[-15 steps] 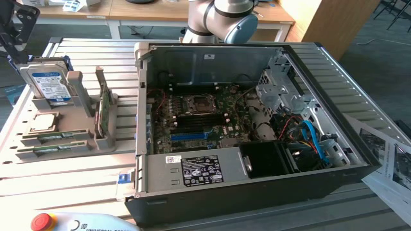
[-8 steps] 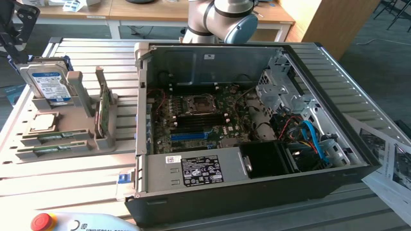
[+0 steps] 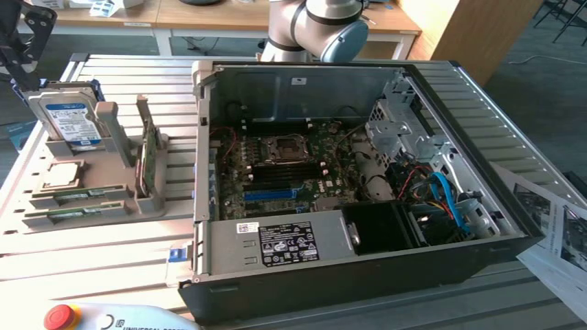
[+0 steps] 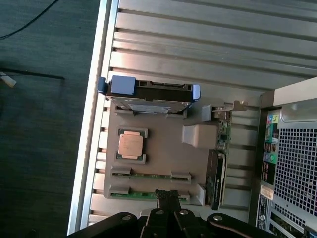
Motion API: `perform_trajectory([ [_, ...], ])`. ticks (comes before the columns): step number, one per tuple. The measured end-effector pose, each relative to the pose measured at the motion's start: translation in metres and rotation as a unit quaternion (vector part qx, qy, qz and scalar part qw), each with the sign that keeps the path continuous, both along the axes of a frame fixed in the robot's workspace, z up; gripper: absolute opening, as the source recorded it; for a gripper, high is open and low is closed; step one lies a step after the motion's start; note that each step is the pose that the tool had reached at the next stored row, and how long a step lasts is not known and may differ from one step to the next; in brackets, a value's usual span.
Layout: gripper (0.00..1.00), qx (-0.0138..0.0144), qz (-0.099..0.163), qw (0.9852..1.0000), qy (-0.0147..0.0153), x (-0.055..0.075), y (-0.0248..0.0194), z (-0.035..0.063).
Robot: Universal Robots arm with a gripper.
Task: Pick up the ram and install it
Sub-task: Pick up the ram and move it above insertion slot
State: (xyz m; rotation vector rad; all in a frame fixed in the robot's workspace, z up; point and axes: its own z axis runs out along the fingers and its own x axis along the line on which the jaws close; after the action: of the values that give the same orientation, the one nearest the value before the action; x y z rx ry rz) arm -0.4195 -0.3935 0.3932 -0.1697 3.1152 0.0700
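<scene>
Two thin green ram sticks [image 4: 151, 175] lie in one grey plastic tray [image 4: 163, 158]; the black end effector [image 4: 167, 195] hangs clenched, empty.

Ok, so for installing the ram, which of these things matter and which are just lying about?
For the job:
- ram sticks in the gray holder
- gripper, shut, close to them
- open computer case with its motherboard

Lying about:
- hard drive
- processor chip
- expansion card
- emergency-stop pendant
- papers

Gripper [image 4: 167, 196] closed tight, aimed down; arm jt [image 3: 323, 26] at ext. view top.
</scene>
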Motion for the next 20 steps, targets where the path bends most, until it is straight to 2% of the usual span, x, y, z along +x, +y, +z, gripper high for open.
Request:
perform_trajectory([
  [11,0.1,0.0,0.027,0.9996,0.0,0.0,0.0,0.0],
  [20,0.1,0.0,0.052,0.9987,0.0,0.0,0.0,0.0],
])
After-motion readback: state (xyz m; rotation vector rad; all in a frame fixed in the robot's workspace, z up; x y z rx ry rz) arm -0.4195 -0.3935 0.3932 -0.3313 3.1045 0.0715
